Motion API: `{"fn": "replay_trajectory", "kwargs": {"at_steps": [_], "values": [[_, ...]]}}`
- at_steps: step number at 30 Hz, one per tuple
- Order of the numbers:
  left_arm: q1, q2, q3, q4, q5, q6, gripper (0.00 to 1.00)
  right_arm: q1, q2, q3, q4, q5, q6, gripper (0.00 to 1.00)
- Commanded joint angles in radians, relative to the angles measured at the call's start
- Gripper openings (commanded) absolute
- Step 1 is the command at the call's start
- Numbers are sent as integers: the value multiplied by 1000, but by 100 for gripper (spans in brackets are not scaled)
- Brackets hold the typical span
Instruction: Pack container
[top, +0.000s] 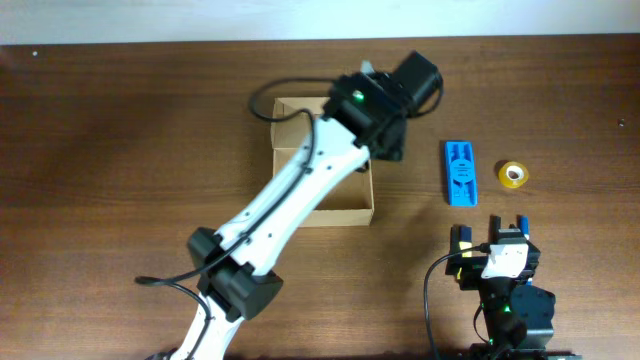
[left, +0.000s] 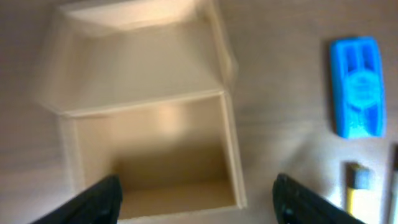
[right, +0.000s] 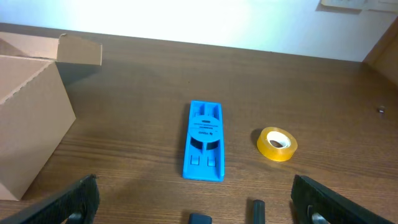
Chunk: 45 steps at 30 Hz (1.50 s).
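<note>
The container, a plain brown cardboard box (top: 345, 205), stands open on the table with its flap lid folded back, and my left arm crosses over it. In the left wrist view the box (left: 149, 74) lies straight below and its inside looks empty. My left gripper (top: 383, 140) hovers above the box's right side, and its jaws (left: 198, 183) are open and empty. My right gripper (top: 492, 238) rests near the front right, and its jaws (right: 194, 183) are open and empty. The box's side wall shows at the left of the right wrist view (right: 28, 143).
A flat blue plastic case (top: 460, 172) (right: 204, 148) (left: 359, 84) lies right of the box. A yellow tape roll (top: 513, 174) (right: 277, 143) lies right of the case. A small yellow and grey thing (left: 359, 186) shows near the right gripper.
</note>
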Motion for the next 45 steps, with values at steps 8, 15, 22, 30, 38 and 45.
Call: {"fn": "replay_trajectory", "kwargs": {"at_steps": [8,15,22,30,38,45], "values": [[338,-32,171,-103,-149,205,83,-8,-10,-7,0,-6,7,99],[670,-25,167,-102,-84,278,87,-8,-10,-7,0,-6,7,99],[915,-6,124,-102,-39,277,100,-8,-10,-7,8,13,6,99],[1033,-6,114,-102,-40,278,100,-8,20,103,-30,-84,233,99],[1054,-6,114,-102,-40,278,100,-8,531,587,-349,-61,232,99],[1054,-6,114,-102,-40,278,100,-8,1077,1170,-666,-54,201,99]]}}
